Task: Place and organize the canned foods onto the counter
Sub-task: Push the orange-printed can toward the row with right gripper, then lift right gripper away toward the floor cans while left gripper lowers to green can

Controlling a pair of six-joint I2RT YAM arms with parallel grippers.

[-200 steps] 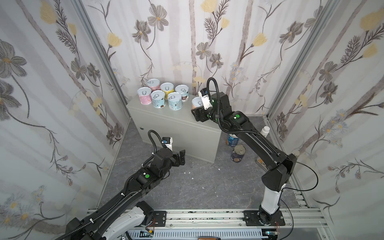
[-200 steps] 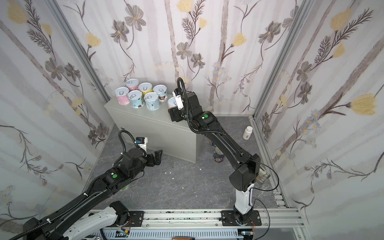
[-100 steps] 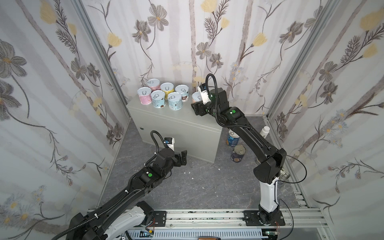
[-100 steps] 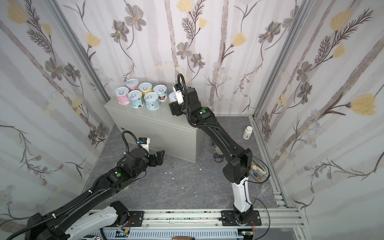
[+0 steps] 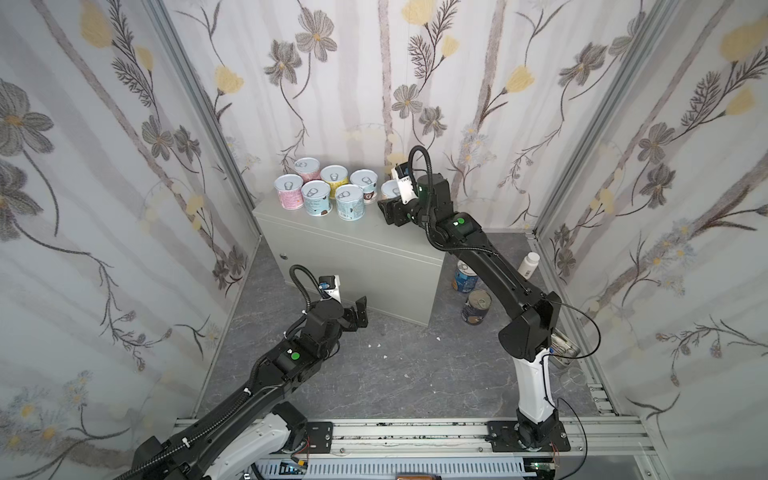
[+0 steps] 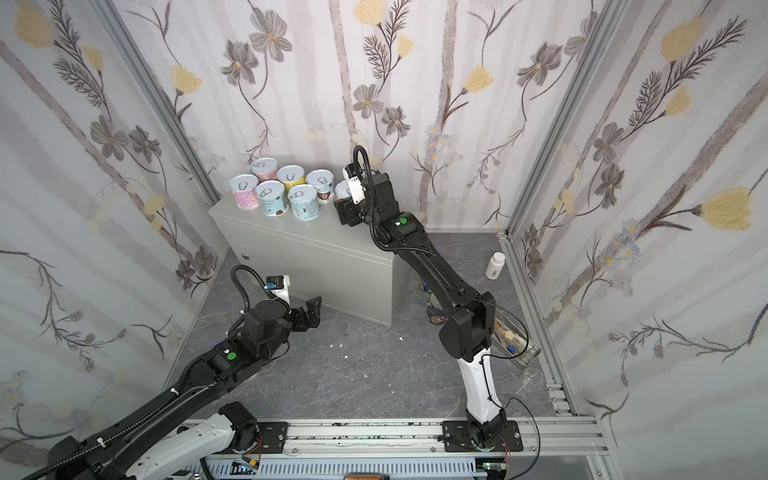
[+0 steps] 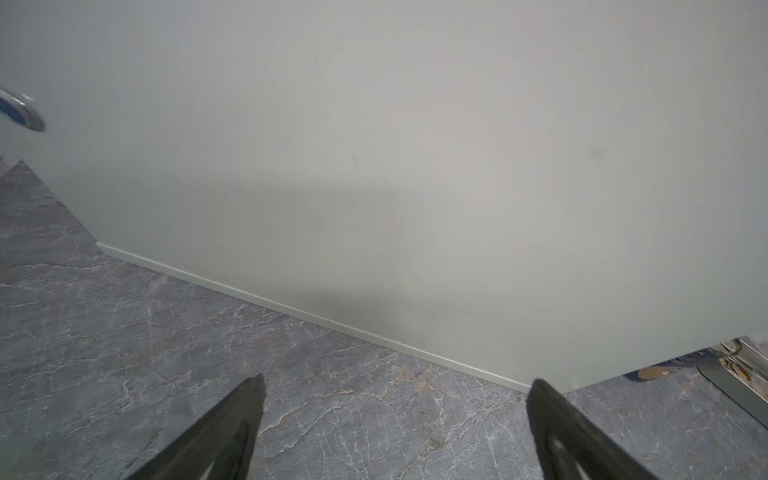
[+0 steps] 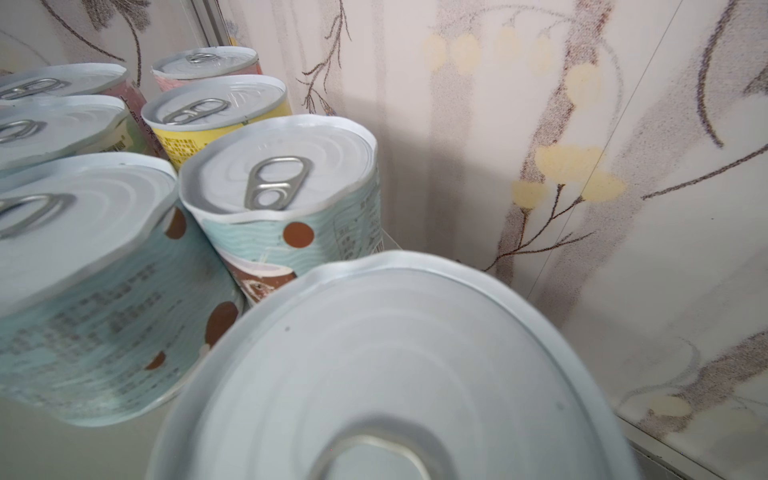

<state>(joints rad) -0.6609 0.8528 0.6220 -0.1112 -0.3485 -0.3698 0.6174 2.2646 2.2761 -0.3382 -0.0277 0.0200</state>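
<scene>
Several pastel pull-tab cans [image 5: 334, 178] stand grouped on the back left of the grey counter [image 5: 353, 249]. My right gripper [image 5: 388, 206] is over the counter's back right, shut on one more short can [image 5: 389, 189], just right of the group. In the right wrist view this can's lid [image 8: 395, 365] fills the foreground beside a blue-green can [image 8: 282, 183]; the fingers are hidden. A blue can [image 5: 464, 277] and a dark navy can [image 5: 477, 306] stand on the floor to the right of the counter. My left gripper [image 5: 359, 309] hangs open and empty low before the counter's front [image 7: 415, 166].
A white pill bottle [image 5: 528, 265] stands by the right wall. A flat tin [image 6: 515, 340] lies behind the right arm's base. The counter's round lock [image 7: 20, 112] is on its front left. Floral walls close in on three sides, and the floor is dark marble.
My right gripper has carried its can from the counter's front right edge back toward the wall, next to the group. The left arm has stayed nearly in place.
</scene>
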